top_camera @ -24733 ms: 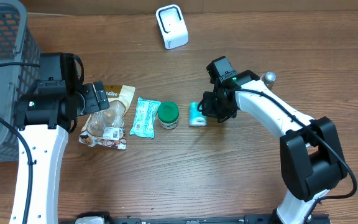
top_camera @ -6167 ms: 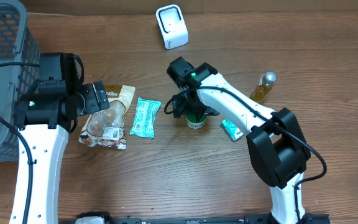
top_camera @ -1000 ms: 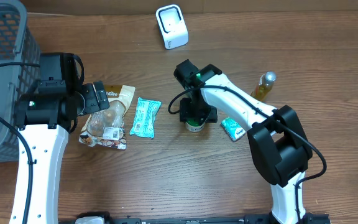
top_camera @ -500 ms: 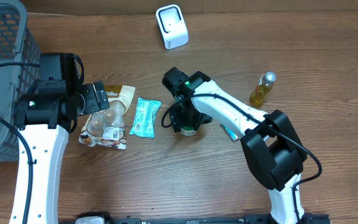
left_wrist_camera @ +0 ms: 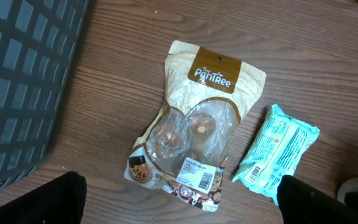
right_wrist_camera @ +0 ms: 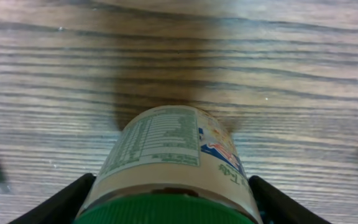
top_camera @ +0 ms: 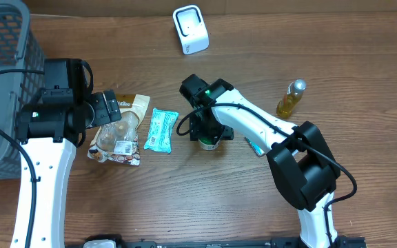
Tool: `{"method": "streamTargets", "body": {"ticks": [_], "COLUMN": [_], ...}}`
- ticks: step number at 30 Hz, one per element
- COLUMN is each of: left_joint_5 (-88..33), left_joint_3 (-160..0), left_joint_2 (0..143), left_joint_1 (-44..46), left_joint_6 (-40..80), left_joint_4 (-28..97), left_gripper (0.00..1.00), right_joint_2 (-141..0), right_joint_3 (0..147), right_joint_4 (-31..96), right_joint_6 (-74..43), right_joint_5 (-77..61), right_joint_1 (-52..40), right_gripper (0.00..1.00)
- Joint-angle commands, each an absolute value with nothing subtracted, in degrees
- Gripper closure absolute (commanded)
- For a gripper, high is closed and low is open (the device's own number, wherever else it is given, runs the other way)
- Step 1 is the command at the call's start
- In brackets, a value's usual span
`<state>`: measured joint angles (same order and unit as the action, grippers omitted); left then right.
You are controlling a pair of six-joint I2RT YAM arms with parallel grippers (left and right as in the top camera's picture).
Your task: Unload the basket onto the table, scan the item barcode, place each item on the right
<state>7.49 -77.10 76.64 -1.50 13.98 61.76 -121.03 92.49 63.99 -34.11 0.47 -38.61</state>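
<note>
The jar (right_wrist_camera: 173,162) had its green lid close up by the wrist camera. Its bottom pointed away, down at the brown table (top_camera: 185,200). So its long way ran from the claw down to the wood, tipped a little. The side with the tiny print faced the camera. I could not tell if the bottom touched the table.

The right claw (top_camera: 205,132) was about halfway open and held the jar. One dark finger (right_wrist_camera: 82,190) sat on each side, up by the lid. The jar was in the middle of the table.

A second ago, the claw and jar were a bit more to the right, just beside a small teal pack (top_camera: 252,145). This time they were further left. The left arm had not moved at all.

Next to the jar lay a blue-green packet (left_wrist_camera: 278,152), and past that a see-through snack bag (left_wrist_camera: 194,124) with a brown top. The left claw (left_wrist_camera: 180,186) hung over the bag, open very wide, with nothing in it. A grey basket (left_wrist_camera: 23,81) stood beside it.

Farther back, a yellow bottle (top_camera: 289,98) stood up straight. At the far edge sat the white scanner (top_camera: 190,29).
</note>
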Motion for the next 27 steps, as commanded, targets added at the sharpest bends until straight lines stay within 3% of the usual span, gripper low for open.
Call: {"method": "streamTargets", "body": {"ticks": [1,8,15,27], "left_joint_5": [7.44,7.44,7.44,7.44], "left_joint_3": [-77.89,-77.89,-77.89,-77.89], "left_joint_2": [76.82,76.82,76.82,76.82], "left_joint_1": [-1.37,-1.37,-1.37,-1.37], "left_joint_6": [14.59,14.59,14.59,14.59], "left_joint_4": [61.67,61.67,61.67,61.67], "left_gripper": [0.0,0.0,0.01,0.01], "right_joint_2": [-121.58,-121.58,-121.58,-121.64], "right_joint_3": [92.86,92.86,92.86,91.2], "right_joint_4": [63.24,63.16,63.31,62.57], "right_joint_6": [-34.17,-23.62,-24.4,-26.98], "right_joint_5": [1.45,1.85,3.7,3.81], "right_joint_1": [-38.39,-38.39,-38.41,-38.57], "right_gripper": [0.34,0.34,0.22,0.26]}}
